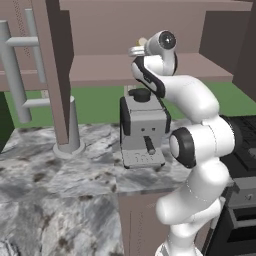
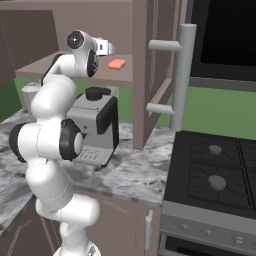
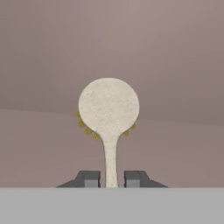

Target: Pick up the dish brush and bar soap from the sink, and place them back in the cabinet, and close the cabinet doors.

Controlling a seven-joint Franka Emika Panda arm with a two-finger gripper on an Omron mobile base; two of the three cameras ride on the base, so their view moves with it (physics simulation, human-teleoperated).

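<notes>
gripper (image 3: pixel 111 179) is clamping the thin handle of the dish brush (image 3: pixel 109 107), jaws pressing in on either side, and is reaching into the open cabinet (image 1: pixel 100 70) with the brush head hanging over the shelf; the bar soap (image 2: pixel 117 64) is already lying on that shelf. brush is looking likely to pivot in such a narrow grip, or roll off the front edge if it is let go while hanging above the board.
</notes>
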